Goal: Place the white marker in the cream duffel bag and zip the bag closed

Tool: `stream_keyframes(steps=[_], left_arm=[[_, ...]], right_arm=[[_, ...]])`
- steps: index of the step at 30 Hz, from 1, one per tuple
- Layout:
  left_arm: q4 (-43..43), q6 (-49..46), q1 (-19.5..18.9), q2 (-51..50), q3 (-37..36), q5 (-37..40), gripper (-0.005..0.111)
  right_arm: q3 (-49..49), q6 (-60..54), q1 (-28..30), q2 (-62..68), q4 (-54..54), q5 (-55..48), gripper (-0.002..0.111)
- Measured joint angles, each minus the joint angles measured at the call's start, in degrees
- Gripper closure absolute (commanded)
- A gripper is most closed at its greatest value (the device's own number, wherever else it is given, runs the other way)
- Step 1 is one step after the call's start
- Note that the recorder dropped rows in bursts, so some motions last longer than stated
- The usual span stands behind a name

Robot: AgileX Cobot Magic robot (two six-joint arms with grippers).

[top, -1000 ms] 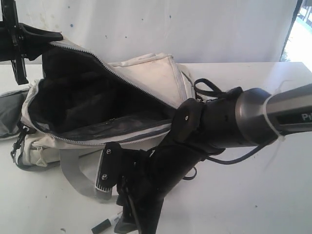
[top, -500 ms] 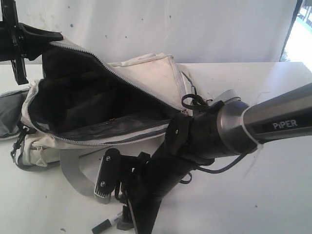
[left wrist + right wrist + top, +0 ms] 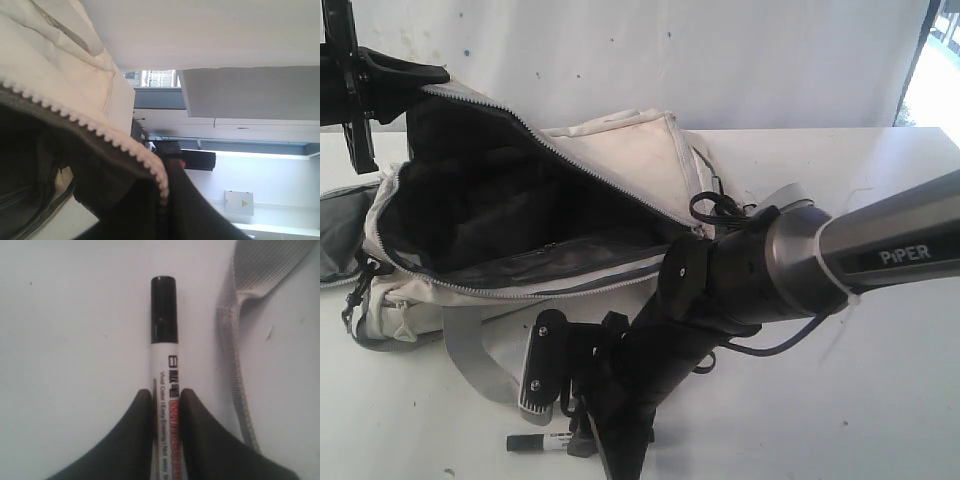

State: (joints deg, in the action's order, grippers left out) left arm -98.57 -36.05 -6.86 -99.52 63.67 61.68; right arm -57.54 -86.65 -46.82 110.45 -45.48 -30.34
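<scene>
The cream duffel bag (image 3: 630,160) lies on the white table with its zipper wide open and its dark lining showing. My left gripper (image 3: 382,75) is shut on the bag's zipper edge (image 3: 125,145) and holds that rim up at the far left. The white marker (image 3: 535,442), black cap pointing left, lies on the table in front of the bag. My right gripper (image 3: 166,396) is shut on the marker's barrel (image 3: 165,365), a dark finger pressed against each side, low over the table near the front edge.
A grey webbing strap (image 3: 470,355) trails from the bag onto the table beside the marker, and shows close to the right fingers as the strap (image 3: 231,340). A grey fabric piece (image 3: 335,235) lies at the far left. A white wall stands behind the table.
The right gripper's jaws have closed onto the marker, and the marker has turned from tilted to level along the table's front edge. The left gripper and the bag have not moved.
</scene>
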Motion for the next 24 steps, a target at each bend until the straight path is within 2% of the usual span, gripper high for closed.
stream_keyframes(steps=[7, 13, 17, 24], left_arm=[[0.0, 0.0, 0.0, 0.0, 0.0, 0.0, 0.107], [0.0, 0.0, 0.0, 0.0, 0.1, 0.0, 0.107], [0.0, 0.0, 0.0, 0.0, 0.1, 0.0, 0.107], [0.0, 0.0, 0.0, 0.0, 0.1, 0.0, 0.107]], right_arm=[[0.0, 0.0, 0.0, -0.7, 0.5, -1.9, 0.108], [-2.6, 0.0, 0.0, -8.9, -0.1, 0.3, 0.108], [-4.0, 0.0, 0.0, -11.8, -2.0, 6.6, 0.108], [-5.3, -0.1, 0.0, -10.6, -2.2, 25.2, 0.108]])
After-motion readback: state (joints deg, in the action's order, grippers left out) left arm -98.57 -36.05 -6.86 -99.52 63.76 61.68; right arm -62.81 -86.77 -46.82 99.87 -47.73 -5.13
